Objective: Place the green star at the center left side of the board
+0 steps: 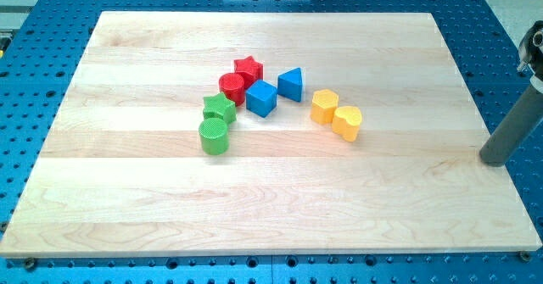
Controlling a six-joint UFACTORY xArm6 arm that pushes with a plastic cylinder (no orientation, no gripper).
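Green plastic star (219, 108) just toward 9 o'clock from the centre of the pale wooden table (127, 199), well short of the centre-left edge. Touching or nearly touching it: green plastic cylinder (214, 136) at 6 o'clock, red plastic cylinder (232, 86) at 1 o'clock. Blue plastic cube (261, 98) close by at 3 o'clock.

My tip (495, 158) at the table's 3 o'clock edge, well apart from every block. No fingers fitted, only a bare rod, so nothing to hold apart or together.

Likely hazards:
- Straight run toward 9 o'clock would plough the blue cube into the star.
- Narrow gap at the star's 3 o'clock side risks nudging the blue cube.
- Pointed outline may let the star spin and slip off my tip under an off-centre push.
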